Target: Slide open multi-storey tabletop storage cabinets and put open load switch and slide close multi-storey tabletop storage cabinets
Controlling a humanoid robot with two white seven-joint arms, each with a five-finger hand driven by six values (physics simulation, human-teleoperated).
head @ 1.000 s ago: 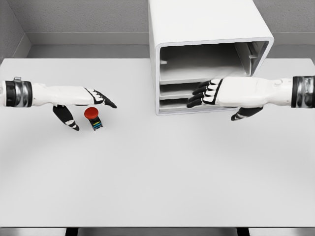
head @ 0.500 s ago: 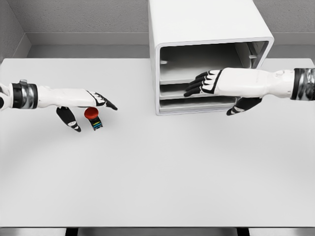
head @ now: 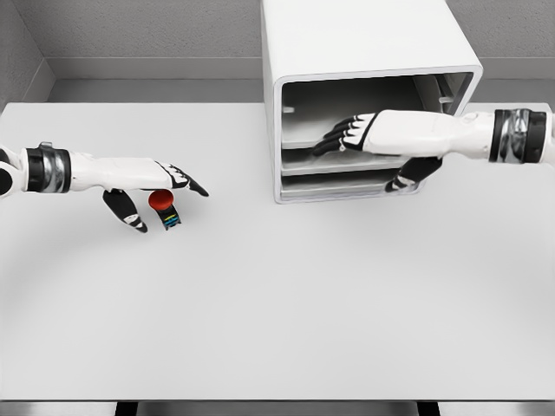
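The white multi-storey cabinet (head: 364, 52) stands at the back of the table, its front showing an empty upper bay and two lower drawer fronts. My right hand (head: 342, 137) reaches in from the right, fingers extended at the top edge of the upper drawer front, thumb hanging below; it holds nothing. The load switch (head: 164, 206), with a red round button on a dark base, sits on the table at the left. My left hand (head: 160, 186) hovers right over it, fingers stretched out and thumb down beside it, not closed on it.
The white table (head: 286, 303) spreads wide in front of both arms. A grey wall runs behind the cabinet, and the table's front edge lies at the bottom of the picture.
My right hand has risen from the lower drawer fronts to the upper drawer's top edge and reached further left. The left hand drifted slightly lower over the switch.
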